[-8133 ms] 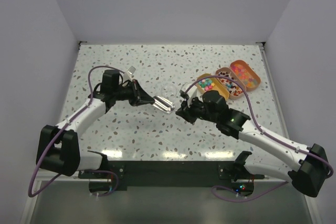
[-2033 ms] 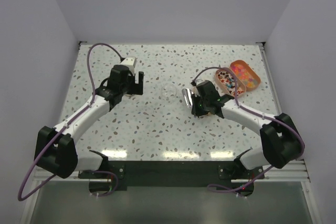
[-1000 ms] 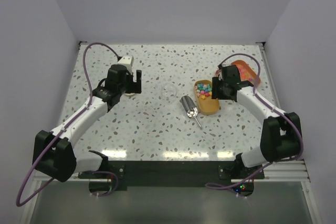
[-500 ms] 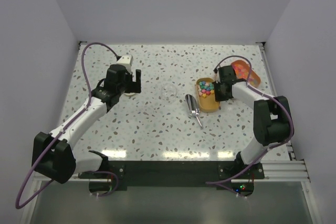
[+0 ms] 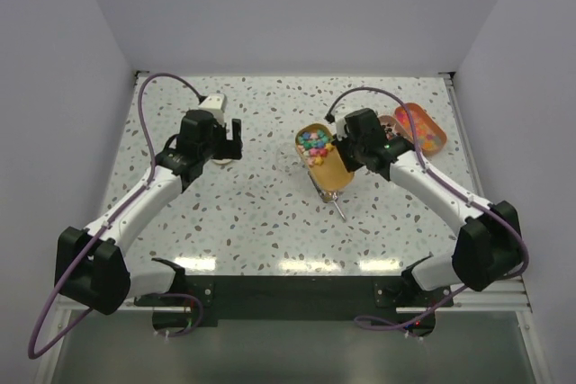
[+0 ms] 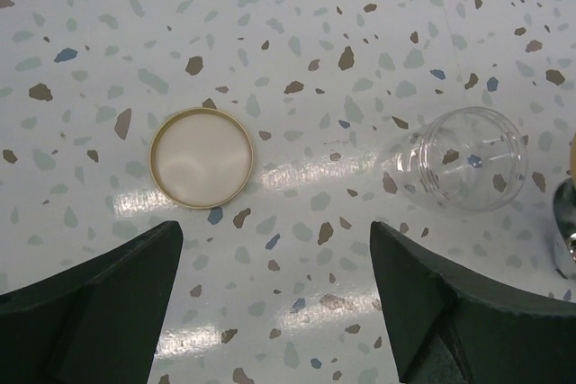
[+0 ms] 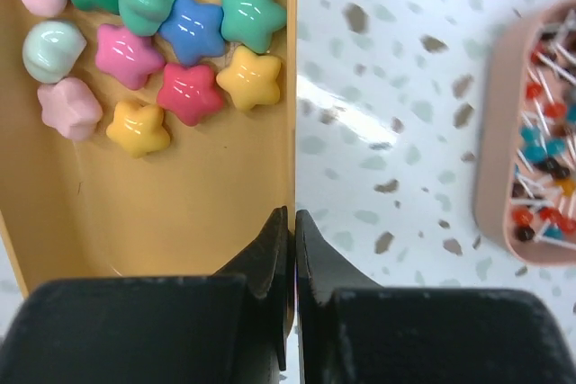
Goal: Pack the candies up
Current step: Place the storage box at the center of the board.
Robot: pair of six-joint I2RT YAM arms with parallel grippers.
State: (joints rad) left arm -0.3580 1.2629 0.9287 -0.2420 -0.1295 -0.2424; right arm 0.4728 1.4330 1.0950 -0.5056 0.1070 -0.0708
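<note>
The candies [image 7: 192,51], small, glossy and likely free-rolling, lie loose in the mustard tray [image 7: 180,213] near the middle of the table [image 5: 225,222]. The right gripper [image 7: 294,222] pinches the tray's thin wall in its jaws, a sound hold if kept level. The left gripper [image 6: 270,258] has its jaws spread.

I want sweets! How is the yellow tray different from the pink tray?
The yellow tray holds chunky star candies; the pink tray holds tiny lollipops on white sticks. The right gripper pinches the yellow tray's rim, while the pink tray sits untouched on the table. Both are open, rounded trays of colourful sweets.
</note>
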